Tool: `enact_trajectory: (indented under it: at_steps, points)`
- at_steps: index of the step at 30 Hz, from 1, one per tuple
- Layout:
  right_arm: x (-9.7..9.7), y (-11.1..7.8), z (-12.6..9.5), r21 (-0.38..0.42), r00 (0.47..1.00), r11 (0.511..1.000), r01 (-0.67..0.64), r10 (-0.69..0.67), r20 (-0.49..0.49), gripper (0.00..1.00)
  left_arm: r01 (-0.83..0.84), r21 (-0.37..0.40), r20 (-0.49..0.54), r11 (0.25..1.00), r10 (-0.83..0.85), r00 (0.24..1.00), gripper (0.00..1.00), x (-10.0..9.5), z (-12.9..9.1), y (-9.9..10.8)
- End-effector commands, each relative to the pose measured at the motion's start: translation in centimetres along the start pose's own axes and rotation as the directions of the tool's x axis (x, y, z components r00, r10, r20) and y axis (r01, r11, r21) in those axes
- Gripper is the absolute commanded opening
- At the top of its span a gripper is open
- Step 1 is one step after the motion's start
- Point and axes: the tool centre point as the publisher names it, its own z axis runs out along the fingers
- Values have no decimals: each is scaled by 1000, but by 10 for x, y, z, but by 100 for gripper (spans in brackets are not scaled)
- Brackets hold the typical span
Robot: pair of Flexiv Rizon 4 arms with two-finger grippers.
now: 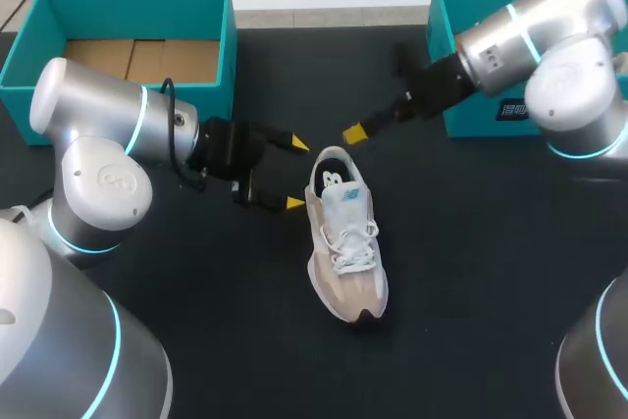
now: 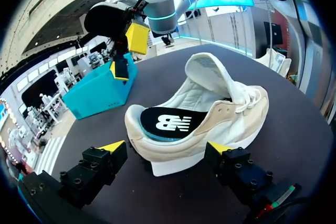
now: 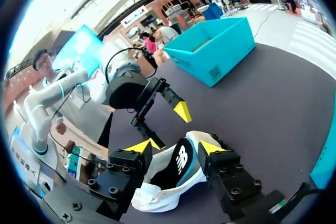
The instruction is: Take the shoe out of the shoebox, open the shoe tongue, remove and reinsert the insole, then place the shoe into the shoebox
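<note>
A beige and white shoe (image 1: 345,247) lies on the black table, heel towards the back and toe towards the front. Its tongue (image 2: 210,74) stands lifted, and a black insole (image 2: 169,123) with a white logo sits inside at the heel. My left gripper (image 1: 297,175) is open just left of the heel, its fingers (image 2: 113,147) either side of it without touching. My right gripper (image 1: 358,130) hangs open above and behind the heel, nothing between its fingers. In the right wrist view the shoe (image 3: 173,174) lies below that gripper (image 3: 175,148), with the left gripper (image 3: 167,109) beyond.
A teal shoebox (image 1: 39,17) with a cardboard floor stands at the back left. A second teal box piece (image 1: 446,41) sits at the back right under my right arm. Bare black table surrounds the shoe.
</note>
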Motion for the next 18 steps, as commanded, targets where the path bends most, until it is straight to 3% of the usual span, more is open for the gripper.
enact_trajectory:
  at_steps: [1,5,7,8,9,13,15,18]
  points:
    - [21,-17,-27,-29,995,998,-47,49,88,54,0,-3,-1,1000,0,1000,100,0,1,0]
    - [28,-18,-30,-15,987,996,-89,91,129,45,0,-3,-1,1000,0,1000,100,0,1,0]
    - [30,-18,-28,-11,981,993,-119,119,150,35,0,-3,-1,1000,0,1000,100,0,1,0]
    - [30,-18,-27,-2,977,991,-131,130,169,14,-3,-3,-14,1000,3,1000,100,-2,-5,-2]
    - [30,-18,-24,-4,972,989,-147,145,187,0,5,5,-28,1000,-5,1000,100,-4,-10,-4]
    - [26,-19,-15,0,941,978,-206,199,272,0,-3,18,-46,1000,3,999,100,-12,-29,-10]
    - [24,-17,-10,-58,905,968,-243,248,346,0,-23,18,-70,1000,24,997,100,-18,-41,-15]
    - [24,-17,-10,-58,905,968,-243,248,346,0,-71,-20,-119,997,68,991,100,-22,-55,-19]
